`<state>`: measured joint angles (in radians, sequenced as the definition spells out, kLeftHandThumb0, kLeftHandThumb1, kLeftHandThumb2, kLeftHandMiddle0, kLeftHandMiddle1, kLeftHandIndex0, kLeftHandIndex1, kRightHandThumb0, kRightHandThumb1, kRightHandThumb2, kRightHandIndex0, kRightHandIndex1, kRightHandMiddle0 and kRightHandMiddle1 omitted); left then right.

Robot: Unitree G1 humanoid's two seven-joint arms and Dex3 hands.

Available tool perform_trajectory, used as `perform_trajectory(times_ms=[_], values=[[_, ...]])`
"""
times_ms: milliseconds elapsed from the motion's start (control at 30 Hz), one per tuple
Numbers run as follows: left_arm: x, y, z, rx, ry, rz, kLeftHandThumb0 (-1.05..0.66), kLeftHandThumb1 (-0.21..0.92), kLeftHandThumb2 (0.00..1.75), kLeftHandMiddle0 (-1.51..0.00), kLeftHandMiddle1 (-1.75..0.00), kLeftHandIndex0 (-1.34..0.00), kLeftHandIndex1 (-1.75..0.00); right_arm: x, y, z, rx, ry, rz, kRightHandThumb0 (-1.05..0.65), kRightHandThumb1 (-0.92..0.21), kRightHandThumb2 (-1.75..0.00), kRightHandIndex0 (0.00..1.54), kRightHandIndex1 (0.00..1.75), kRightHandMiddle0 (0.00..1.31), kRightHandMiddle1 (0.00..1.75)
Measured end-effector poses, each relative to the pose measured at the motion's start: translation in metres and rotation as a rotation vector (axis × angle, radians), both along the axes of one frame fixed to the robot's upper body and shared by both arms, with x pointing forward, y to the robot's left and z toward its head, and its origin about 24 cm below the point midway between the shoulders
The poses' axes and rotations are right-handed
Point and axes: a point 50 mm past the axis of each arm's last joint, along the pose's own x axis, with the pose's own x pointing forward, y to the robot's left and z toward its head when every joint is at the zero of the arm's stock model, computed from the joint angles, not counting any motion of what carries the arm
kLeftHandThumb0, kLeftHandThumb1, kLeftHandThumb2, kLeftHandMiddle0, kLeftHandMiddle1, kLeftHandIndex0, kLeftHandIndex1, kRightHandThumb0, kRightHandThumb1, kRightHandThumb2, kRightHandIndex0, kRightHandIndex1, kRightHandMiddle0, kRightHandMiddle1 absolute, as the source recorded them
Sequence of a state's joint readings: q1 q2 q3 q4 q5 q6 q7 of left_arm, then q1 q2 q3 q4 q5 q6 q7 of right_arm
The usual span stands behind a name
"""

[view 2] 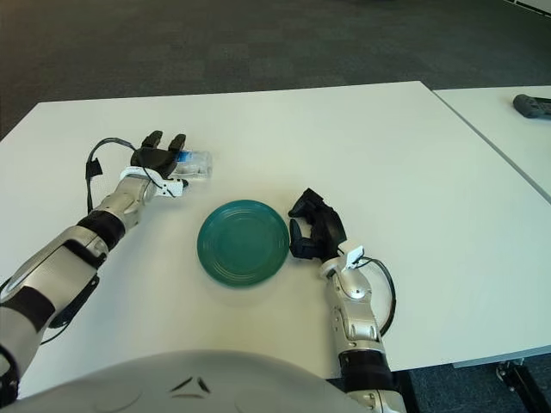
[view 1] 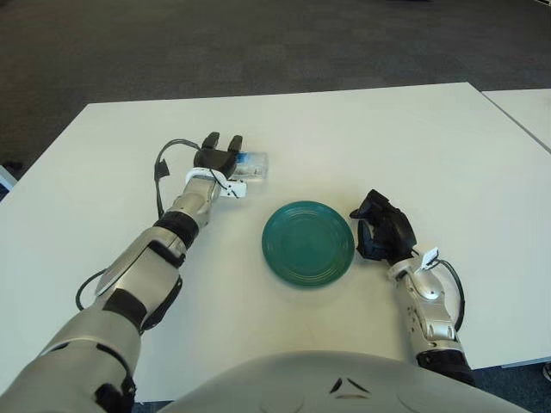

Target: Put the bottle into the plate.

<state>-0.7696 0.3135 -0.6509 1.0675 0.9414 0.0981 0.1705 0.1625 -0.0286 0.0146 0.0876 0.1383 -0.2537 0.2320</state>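
A small clear bottle (view 1: 253, 166) with a blue label lies on its side on the white table (view 1: 362, 138), up and left of the plate. My left hand (view 1: 222, 155) is right against the bottle's left end. Its dark fingers are stretched out and spread, not wrapped around the bottle. The round green plate (view 1: 308, 243) sits in the middle of the table with nothing in it. My right hand (view 1: 380, 232) shows just right of the plate's rim, fingers curled and holding nothing.
A second white table (view 2: 508, 112) stands to the right across a narrow gap, with a dark object (view 2: 532, 105) on it. Dark carpet lies beyond the far table edge.
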Motion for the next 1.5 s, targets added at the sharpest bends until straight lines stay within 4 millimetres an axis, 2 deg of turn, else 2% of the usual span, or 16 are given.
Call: perform_trajectory(times_ms=[33,67,100,133,167,233,267,300,367,433,533,600,1233,1500], values=[[0.001,0.0,0.001,0.015,0.002,-0.003,-1.04,0.92,0.46,-0.36,-0.34,-0.04,-0.9,-0.001,0.001,0.0,0.002,0.0,0.002,-0.48,-0.31,-1.32,1.13,1.75,0.62,1.75],[0.002,0.0,0.001,0.032,0.004,-0.006,-1.01,0.92,0.42,-0.37,-0.5,-0.08,-1.0,-0.003,0.002,0.0,0.004,-0.001,0.006,-0.48,-0.31,-1.32,1.13,1.75,0.62,1.75],[0.003,0.0,0.001,0.047,0.005,-0.009,-0.96,0.92,0.35,-0.37,-0.77,-0.12,-1.13,-0.004,0.003,0.001,0.006,-0.002,0.01,-0.48,-0.3,-1.33,1.14,1.75,0.62,1.75],[0.003,0.001,0.001,0.062,0.006,-0.012,-0.88,0.91,0.29,-0.41,-1.12,-0.2,-1.26,-0.005,0.003,0.001,0.007,-0.003,0.014,-0.49,-0.3,-1.33,1.15,1.75,0.63,1.75],[0.004,0.0,0.001,0.077,0.007,-0.02,-0.83,0.91,0.24,-0.44,-1.34,-0.24,-1.34,-0.006,0.004,0.001,0.01,-0.003,0.015,-0.49,-0.3,-1.33,1.15,1.75,0.63,1.75],[0.005,0.0,0.001,0.097,0.005,-0.035,-0.75,0.89,0.2,-0.5,-1.54,-0.32,-1.46,-0.008,0.004,0.001,0.013,-0.003,0.015,-0.49,-0.29,-1.34,1.16,1.75,0.63,1.75],[0.005,0.001,0.001,0.104,0.004,-0.041,-0.75,0.89,0.2,-0.5,-1.54,-0.32,-1.46,-0.009,0.004,0.001,0.015,-0.003,0.014,-0.49,-0.29,-1.34,1.16,1.75,0.63,1.75],[0.005,0.001,0.001,0.107,-0.002,-0.048,-0.58,0.77,0.43,-0.55,-1.64,-0.46,-1.45,-0.011,0.004,0.001,0.017,-0.003,0.012,-0.49,-0.28,-1.36,1.17,1.75,0.64,1.75],[0.004,0.001,0.0,0.108,-0.011,-0.052,-0.5,0.66,0.61,-0.59,-1.69,-0.54,-1.46,-0.012,0.004,0.001,0.02,-0.003,0.007,-0.5,-0.27,-1.36,1.17,1.75,0.65,1.75],[0.003,0.003,-0.002,0.1,-0.019,-0.045,-0.46,0.53,0.88,-0.65,-1.72,-0.56,-1.56,-0.012,0.004,0.002,0.024,-0.004,0.003,-0.5,-0.26,-1.38,1.17,1.75,0.66,1.75],[0.0,0.005,-0.006,0.043,-0.032,-0.023,-0.46,0.44,1.11,-0.71,-1.74,-0.55,-1.69,-0.014,0.003,0.002,0.025,-0.005,-0.006,-0.5,-0.26,-1.39,1.18,1.75,0.66,1.75],[-0.001,0.007,-0.007,0.008,-0.038,-0.012,-0.45,0.41,1.17,-0.74,-1.74,-0.56,-1.72,-0.015,0.002,0.002,0.025,-0.004,-0.009,-0.5,-0.25,-1.39,1.18,1.75,0.67,1.75],[-0.003,0.012,-0.009,-0.088,-0.035,-0.002,-0.47,0.31,1.32,-1.02,-1.75,-0.61,-1.75,-0.015,0.002,0.002,0.063,-0.021,-0.027,-0.51,-0.23,-1.41,1.15,1.75,0.68,1.75],[-0.004,0.015,-0.008,-0.128,-0.04,-0.007,-0.46,0.32,1.3,-1.08,-1.75,-0.6,-1.75,-0.014,0.004,0.002,0.074,-0.024,-0.029,-0.52,-0.23,-1.42,1.16,1.75,0.69,1.75]])
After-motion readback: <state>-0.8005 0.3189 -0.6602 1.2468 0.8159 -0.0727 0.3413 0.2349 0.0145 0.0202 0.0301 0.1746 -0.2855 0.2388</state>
